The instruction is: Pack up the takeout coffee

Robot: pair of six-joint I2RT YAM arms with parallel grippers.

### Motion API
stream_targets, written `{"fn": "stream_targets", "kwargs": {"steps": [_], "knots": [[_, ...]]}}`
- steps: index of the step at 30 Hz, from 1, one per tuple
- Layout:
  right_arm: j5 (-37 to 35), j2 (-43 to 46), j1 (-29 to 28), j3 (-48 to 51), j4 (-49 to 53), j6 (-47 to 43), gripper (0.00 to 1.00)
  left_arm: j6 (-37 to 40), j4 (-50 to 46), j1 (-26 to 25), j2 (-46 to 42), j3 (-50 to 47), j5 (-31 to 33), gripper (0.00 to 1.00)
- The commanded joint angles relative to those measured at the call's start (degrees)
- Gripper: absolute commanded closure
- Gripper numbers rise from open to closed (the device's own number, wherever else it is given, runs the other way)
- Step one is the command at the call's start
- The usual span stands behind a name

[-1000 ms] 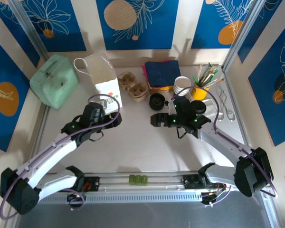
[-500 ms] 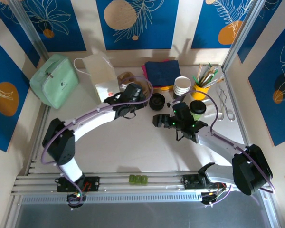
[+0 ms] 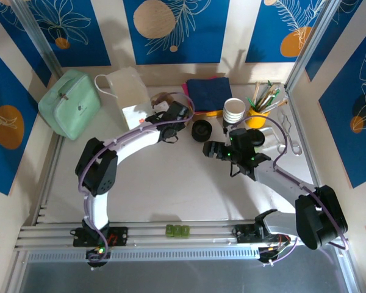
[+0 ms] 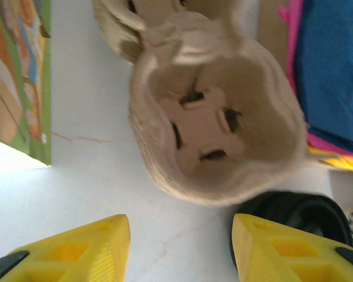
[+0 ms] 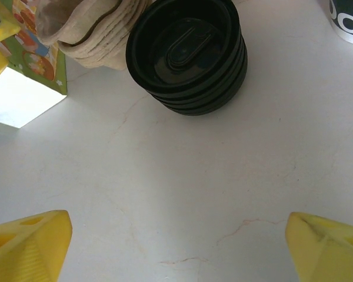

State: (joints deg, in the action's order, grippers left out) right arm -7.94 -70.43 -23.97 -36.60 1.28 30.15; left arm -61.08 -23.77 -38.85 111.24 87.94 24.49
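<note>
Top external shows the takeout coffee (image 3: 234,111) upright at the far right of the bench (image 3: 171,189), rim up, long axis vertical; left tool (image 4: 179,229) and right tool (image 5: 176,226) both stand apart, holding nothing.

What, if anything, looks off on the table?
Nothing stands out. The cups stand upright in a stack, the black lids sit squarely stacked, the carrier is whole, and no spill shows on the table.

White table (image 3: 171,195) with cups (image 3: 234,110), lids (image 5: 185,56), carrier (image 4: 215,126)
</note>
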Motion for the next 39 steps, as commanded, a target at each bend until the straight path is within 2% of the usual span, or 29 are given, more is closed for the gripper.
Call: {"fn": "stream_targets", "kwargs": {"steps": [1, 6, 9, 23, 27, 39], "knots": [[1.00, -0.57, 0.42, 0.21, -0.38, 0.70, 0.06, -3.43, -2.12, 1.66, 1.70, 2.27, 0.08, 0.54], [1.52, -1.81, 0.58, -0.71, 0.22, 0.71, 0.06, -3.30, -1.24, 3.19, 4.02, 4.00, -3.57, 0.61], [1.79, -2.25, 0.68, -1.12, 0.54, 0.74, 0.06, -4.17, -0.07, 3.51, 4.67, 3.99, -4.48, 0.62], [2.41, -3.04, 0.85, -1.74, 0.99, 0.83, 0.06, -4.81, 2.17, 3.83, 7.59, 5.79, -5.91, 0.68], [2.50, -3.39, 0.81, -2.07, 1.26, 0.81, 0.06, -4.27, 2.36, 3.80, 8.05, 6.44, -6.47, 0.75], [2.85, -3.83, 0.70, -2.45, 1.36, 0.88, 0.06, -2.78, 2.83, 3.83, 6.25, 5.91, -5.36, 0.84]]}}
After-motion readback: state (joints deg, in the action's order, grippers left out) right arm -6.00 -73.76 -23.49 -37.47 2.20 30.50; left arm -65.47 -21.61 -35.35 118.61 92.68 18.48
